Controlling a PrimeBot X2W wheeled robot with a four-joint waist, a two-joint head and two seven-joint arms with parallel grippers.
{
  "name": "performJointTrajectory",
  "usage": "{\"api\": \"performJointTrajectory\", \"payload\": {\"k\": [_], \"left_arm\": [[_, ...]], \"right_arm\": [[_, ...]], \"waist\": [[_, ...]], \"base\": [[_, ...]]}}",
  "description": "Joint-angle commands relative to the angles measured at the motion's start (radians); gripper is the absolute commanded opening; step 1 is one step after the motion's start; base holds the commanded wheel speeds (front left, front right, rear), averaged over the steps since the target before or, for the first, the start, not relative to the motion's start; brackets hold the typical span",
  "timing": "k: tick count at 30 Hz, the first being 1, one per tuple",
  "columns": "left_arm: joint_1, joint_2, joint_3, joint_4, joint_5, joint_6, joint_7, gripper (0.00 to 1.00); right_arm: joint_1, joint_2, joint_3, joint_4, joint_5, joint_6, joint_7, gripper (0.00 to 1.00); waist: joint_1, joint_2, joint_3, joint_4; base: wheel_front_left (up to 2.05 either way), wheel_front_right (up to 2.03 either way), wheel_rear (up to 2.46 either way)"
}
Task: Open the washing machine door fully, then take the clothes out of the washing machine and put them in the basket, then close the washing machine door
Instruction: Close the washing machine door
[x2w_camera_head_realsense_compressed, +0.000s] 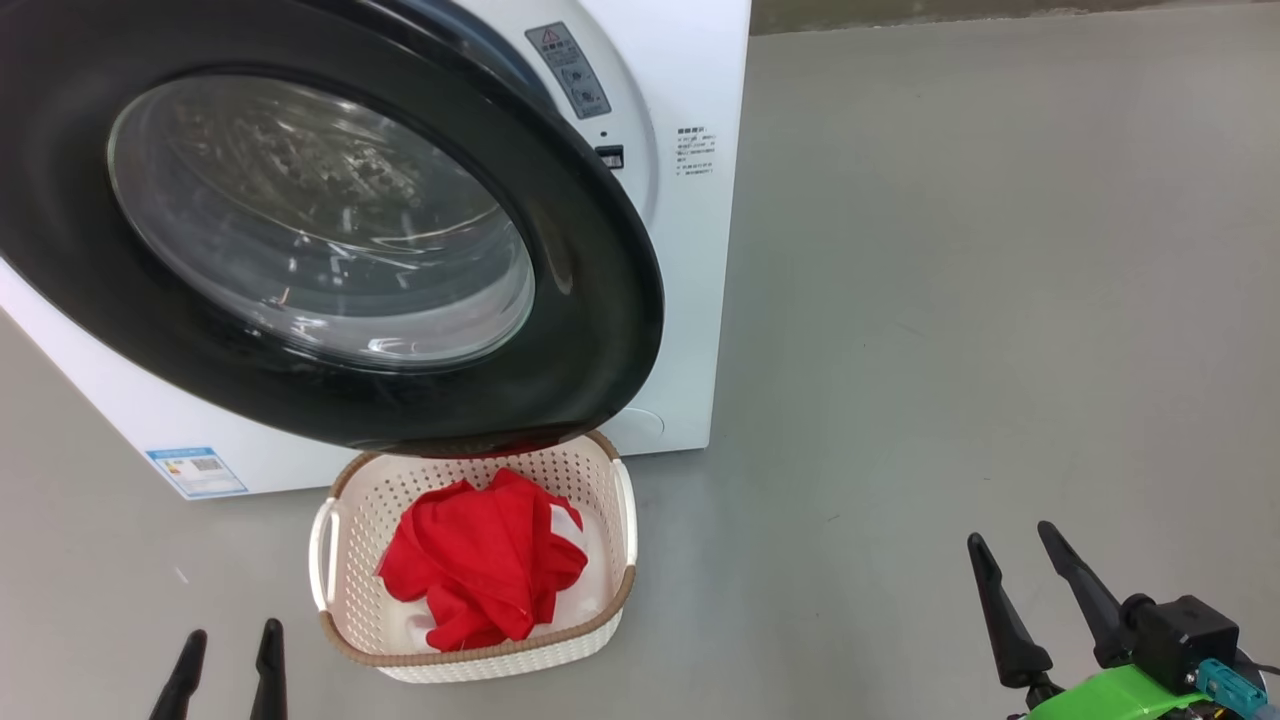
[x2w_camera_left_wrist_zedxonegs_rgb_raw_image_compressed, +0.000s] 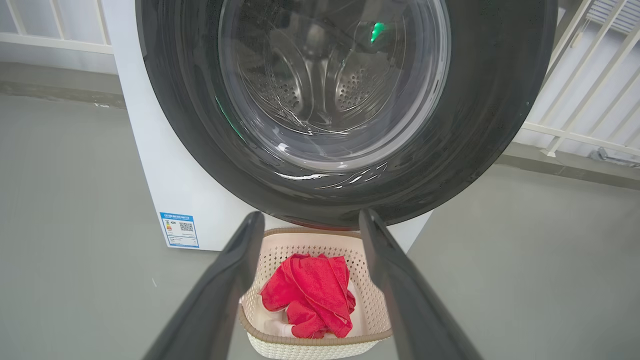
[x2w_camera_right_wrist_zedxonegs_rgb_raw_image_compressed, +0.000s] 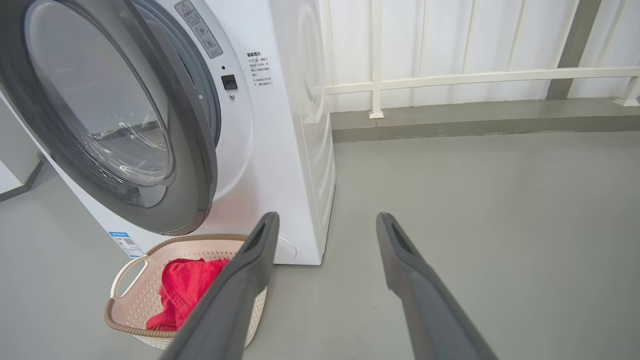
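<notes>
One washing machine (x2w_camera_head_realsense_compressed: 690, 330); one door (x2w_camera_head_realsense_compressed: 590, 300); one basket (x2w_camera_head_realsense_compressed: 500, 668).

Our right tool (x2w_camera_right_wrist_zedxonegs_rgb_raw_image_compressed: 326, 217) stands spread, empty. We see the clothes (x2w_camera_right_wrist_zedxonegs_rgb_raw_image_compressed: 182, 287) in the basket (x2w_camera_right_wrist_zedxonegs_rgb_raw_image_compressed: 131, 306), just below the washing machine door (x2w_camera_right_wrist_zedxonegs_rgb_raw_image_compressed: 197, 185).

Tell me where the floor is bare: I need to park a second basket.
Wide bare floor right of the washing machine and basket, up to the right claw. Smaller patch left of the basket. Crowded where the door overhangs the basket.

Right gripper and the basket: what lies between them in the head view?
Bare grey floor lies between the right gripper and the basket holding the red clothes; the head view shows that stretch with nothing on it.
</notes>
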Motion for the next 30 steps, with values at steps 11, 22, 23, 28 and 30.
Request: {"api": "performJointTrajectory", "payload": {"k": [11,22,23,28,30], "left_arm": [[-0.01,-0.018,0.064,-0.043,0.042,-0.006,-0.012,1.0],[-0.011,-0.023,0.062,-0.052,0.054,-0.006,-0.012,1.0],[-0.011,-0.024,0.061,-0.053,0.054,-0.006,-0.012,1.0],[-0.017,-0.027,0.053,-0.054,0.054,-0.006,-0.012,1.0],[-0.023,-0.028,0.045,-0.054,0.054,-0.006,-0.012,1.0]], "right_arm": [[0.016,0.0,-0.001,-0.031,-0.007,0.005,-0.006,1.0],[0.015,0.001,-0.004,-0.032,-0.008,0.005,-0.006,1.0],[0.015,0.002,-0.004,-0.032,-0.008,0.005,-0.006,1.0],[0.007,0.005,-0.001,-0.033,-0.005,0.005,-0.006,0.78],[0.003,0.006,0.003,-0.032,-0.003,0.005,-0.006,0.22]], "waist": [[0.0,0.0,0.001,0.002],[0.0,0.0,-0.003,0.012],[0.0,0.0,-0.003,0.014],[0.0,0.0,0.001,0.028],[0.0,0.0,0.004,0.04]], "base": [[0.0,0.0,0.0],[0.0,0.0,0.0],[0.0,0.0,0.0],[0.0,0.0,0.0],[0.0,0.0,0.0]]}}
